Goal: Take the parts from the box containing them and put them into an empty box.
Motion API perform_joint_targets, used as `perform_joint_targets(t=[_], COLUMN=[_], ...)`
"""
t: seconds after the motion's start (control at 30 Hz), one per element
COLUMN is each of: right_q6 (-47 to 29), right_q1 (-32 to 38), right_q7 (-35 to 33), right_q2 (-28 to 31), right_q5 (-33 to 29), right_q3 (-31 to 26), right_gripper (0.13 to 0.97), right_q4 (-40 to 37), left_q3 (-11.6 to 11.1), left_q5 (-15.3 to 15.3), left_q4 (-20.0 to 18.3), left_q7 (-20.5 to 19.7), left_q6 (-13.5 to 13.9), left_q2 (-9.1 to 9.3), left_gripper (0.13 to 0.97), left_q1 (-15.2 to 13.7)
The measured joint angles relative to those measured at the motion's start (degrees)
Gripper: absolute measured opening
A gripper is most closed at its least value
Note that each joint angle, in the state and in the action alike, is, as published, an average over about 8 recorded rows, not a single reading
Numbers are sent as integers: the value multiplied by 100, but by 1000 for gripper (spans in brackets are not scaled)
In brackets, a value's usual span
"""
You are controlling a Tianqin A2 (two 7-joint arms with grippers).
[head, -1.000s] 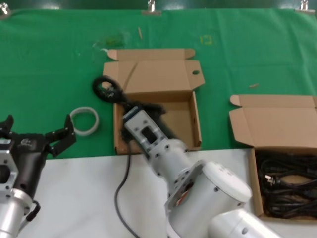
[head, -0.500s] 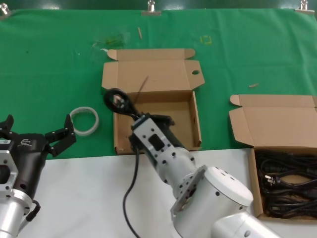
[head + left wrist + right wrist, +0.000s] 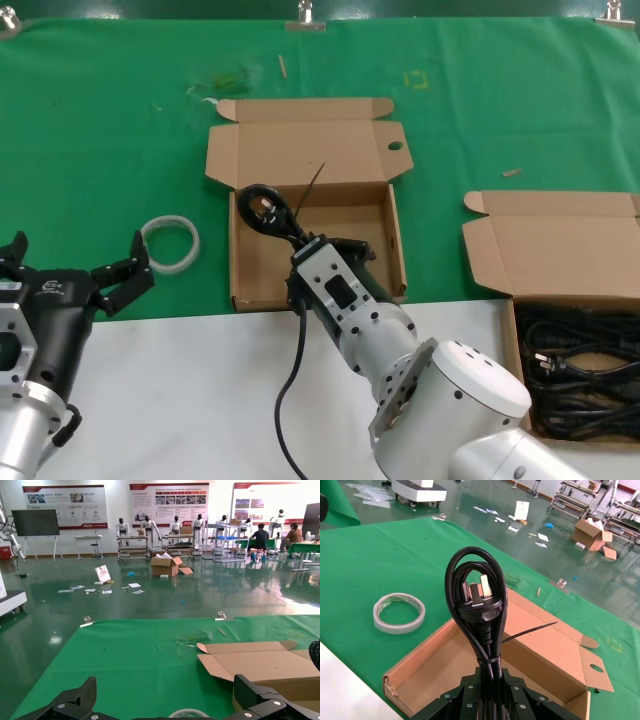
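My right gripper [image 3: 305, 243] is shut on a black power cable [image 3: 266, 208] and holds its coiled end and plug above the empty box [image 3: 258, 272], whose lid has a small round hole [image 3: 395, 147]. The cable's tail hangs over the box's front wall onto the white table. In the right wrist view the cable [image 3: 477, 605] stands up from the gripper [image 3: 492, 682] over the box [image 3: 440, 665]. Several more cables [image 3: 580, 375] lie in the box at the right [image 3: 560, 250]. My left gripper [image 3: 72, 268] is open and idle at the lower left; it also shows in the left wrist view [image 3: 170, 707].
A white ring of tape [image 3: 170, 243] lies on the green cloth left of the empty box, in front of my left gripper; it shows in the right wrist view [image 3: 399, 612] and the left wrist view [image 3: 187, 713]. The white table edge runs along the front.
My right gripper has moved to the right with the cable, from the box's left wall to over its inside. The left arm has not moved.
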Motion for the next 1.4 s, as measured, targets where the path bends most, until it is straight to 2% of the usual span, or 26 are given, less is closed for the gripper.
perform_joint_targets(t=[0.33,0.63,0.93,1.2,1.23,1.4], right_q6=[-25,-25,-25,-28,-34,-125], right_q1=[15,15,15,13,7,-67], right_q7=[57,57,57,60,72,235], right_q2=[89,126,136,136,136,138], right_q5=[0,0,0,-3,-14,-154], right_q3=[-29,-30,-29,-27,-18,102], right_gripper=[225,306,453,659,659,764], right_q4=[-8,-8,-8,-7,-4,29], left_q3=[0,0,0,0,0,0], left_q5=[0,0,0,0,0,0], left_q4=[0,0,0,0,0,0], left_q7=[0,0,0,0,0,0], left_q6=[0,0,0,0,0,0], left_q2=[0,0,0,0,0,0], left_gripper=[966,966,966,966,966,966], left_q1=[0,0,0,0,0,0])
